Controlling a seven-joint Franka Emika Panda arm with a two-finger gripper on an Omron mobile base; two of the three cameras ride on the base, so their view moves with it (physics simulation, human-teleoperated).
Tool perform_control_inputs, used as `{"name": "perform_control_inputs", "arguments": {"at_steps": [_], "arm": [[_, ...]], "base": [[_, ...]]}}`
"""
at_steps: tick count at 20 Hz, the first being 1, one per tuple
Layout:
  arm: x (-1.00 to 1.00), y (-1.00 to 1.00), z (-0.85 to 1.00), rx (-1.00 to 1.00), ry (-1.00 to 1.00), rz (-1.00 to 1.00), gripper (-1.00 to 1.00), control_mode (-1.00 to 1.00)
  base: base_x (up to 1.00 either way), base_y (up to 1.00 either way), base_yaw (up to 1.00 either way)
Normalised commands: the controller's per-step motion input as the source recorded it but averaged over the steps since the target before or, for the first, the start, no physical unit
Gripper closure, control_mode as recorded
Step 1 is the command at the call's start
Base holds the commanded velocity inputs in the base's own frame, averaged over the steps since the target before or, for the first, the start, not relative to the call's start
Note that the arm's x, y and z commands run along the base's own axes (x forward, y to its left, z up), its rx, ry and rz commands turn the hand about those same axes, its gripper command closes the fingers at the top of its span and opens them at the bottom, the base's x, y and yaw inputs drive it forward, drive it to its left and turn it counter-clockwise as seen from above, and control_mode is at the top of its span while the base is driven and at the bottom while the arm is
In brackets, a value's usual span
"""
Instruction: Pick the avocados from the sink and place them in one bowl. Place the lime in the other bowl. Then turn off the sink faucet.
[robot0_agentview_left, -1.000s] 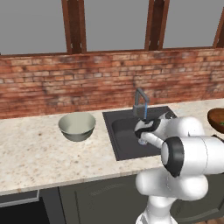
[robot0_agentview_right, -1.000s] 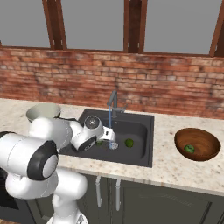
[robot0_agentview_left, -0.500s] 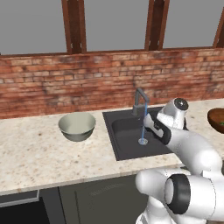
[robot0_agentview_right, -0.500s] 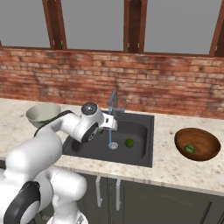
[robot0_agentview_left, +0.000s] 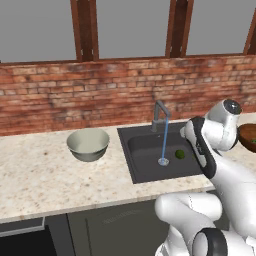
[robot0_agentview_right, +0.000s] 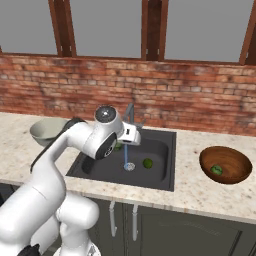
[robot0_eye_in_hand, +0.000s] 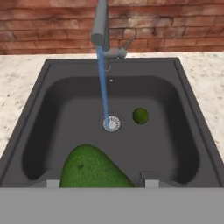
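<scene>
My gripper (robot0_eye_in_hand: 101, 181) is shut on a dark green avocado (robot0_eye_in_hand: 92, 169) and holds it above the near part of the sink (robot0_eye_in_hand: 48, 109). In the right base view the held avocado (robot0_agentview_right: 117, 146) peeks out under the hand, over the basin's left side. The lime (robot0_eye_in_hand: 140, 115) lies on the sink floor right of the drain (robot0_eye_in_hand: 111, 123). Another avocado (robot0_agentview_right: 216, 170) rests inside the brown bowl (robot0_agentview_right: 239, 170). The pale grey-green bowl (robot0_agentview_left: 88, 144) stands left of the sink with nothing in it. Water runs from the faucet (robot0_eye_in_hand: 101, 26) onto the drain.
A brick wall (robot0_agentview_left: 100, 95) with windows above it backs the speckled counter (robot0_agentview_left: 35, 175). My own arm (robot0_agentview_left: 215, 145) hangs over the sink's right edge in the left base view. The brown bowl (robot0_agentview_left: 248, 137) is at the far right there.
The arm has swung up out of the basin, and the hand has risen with the avocado in it. The lime has stayed beside the drain.
</scene>
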Motion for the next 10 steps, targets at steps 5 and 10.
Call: {"name": "perform_control_inputs", "arguments": {"at_steps": [5,10], "arm": [[-0.41,-0.35,0.02,0.00,0.00,-0.01,1.00,-1.00],[-0.11,-0.40,0.03,0.00,0.00,-0.08,1.00,-1.00]], "base": [[0.00,0.00,0.00],[0.00,0.00,0.00]]}}
